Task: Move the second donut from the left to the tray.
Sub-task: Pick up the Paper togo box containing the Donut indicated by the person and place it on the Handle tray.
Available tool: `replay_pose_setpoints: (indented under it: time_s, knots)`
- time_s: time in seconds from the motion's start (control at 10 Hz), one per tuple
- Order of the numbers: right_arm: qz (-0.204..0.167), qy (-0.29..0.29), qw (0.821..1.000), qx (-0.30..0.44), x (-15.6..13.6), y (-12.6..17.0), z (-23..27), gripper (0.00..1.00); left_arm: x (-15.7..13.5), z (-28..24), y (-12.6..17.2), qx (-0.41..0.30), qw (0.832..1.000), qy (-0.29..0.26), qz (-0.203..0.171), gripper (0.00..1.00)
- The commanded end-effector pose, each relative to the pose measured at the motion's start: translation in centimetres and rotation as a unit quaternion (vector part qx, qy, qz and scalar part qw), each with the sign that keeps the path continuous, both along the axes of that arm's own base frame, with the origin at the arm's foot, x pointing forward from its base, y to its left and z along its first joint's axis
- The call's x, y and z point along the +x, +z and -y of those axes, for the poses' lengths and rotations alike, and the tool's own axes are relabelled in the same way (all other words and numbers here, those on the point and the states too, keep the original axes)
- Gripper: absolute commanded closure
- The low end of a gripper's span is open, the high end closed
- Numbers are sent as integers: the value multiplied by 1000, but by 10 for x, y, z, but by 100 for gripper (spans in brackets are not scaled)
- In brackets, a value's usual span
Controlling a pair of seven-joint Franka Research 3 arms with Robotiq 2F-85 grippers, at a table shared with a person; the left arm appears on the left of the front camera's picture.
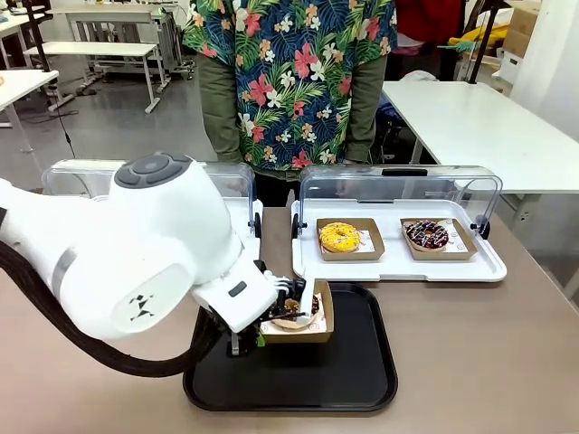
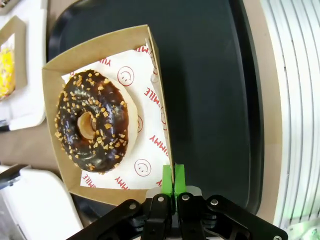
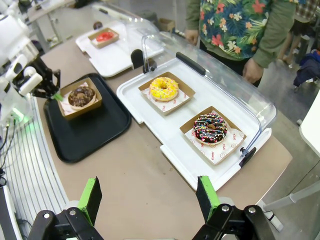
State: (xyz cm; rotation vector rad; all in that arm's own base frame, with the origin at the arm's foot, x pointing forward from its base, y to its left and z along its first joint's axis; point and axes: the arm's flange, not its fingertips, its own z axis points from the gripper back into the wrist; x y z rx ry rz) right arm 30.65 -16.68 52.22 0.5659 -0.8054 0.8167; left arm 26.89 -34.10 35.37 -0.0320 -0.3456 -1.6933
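Our left gripper [image 2: 172, 181] is pinched on the near wall of the cardboard holder [image 2: 107, 47], green pads pressed together over the edge at its corner. From that pinch the second donut from the left [image 2: 92, 121] lies away across the holder, whose bottom seems to sit low over the tray [image 1: 357, 371] near its far side; we cannot tell if it touches. Our right gripper [image 3: 150, 197] hangs with jaws apart, well off to the right, so the release is the left arm's.
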Motion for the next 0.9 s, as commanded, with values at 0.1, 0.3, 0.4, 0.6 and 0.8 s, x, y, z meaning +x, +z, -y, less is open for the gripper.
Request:
replay_pose_setpoints:
  time_s: [0.1,0.3,0.4,0.6,0.8]
  knots:
    - [15,7,1000,5,2,2,1,0,-33,-34,-30,-9,1000,-5,-3,99]
    - [15,7,1000,5,2,2,1,0,-35,-31,-39,6,1000,-5,-8,99]
    - [15,7,1000,5,2,2,1,0,-33,-31,-44,8,1000,-7,-15,99]
    - [15,7,1000,5,2,2,1,0,-33,-30,-52,16,1000,-6,-21,99]
    - [15,7,1000,5,2,2,1,0,-33,-30,-54,19,1000,-5,-21,99]
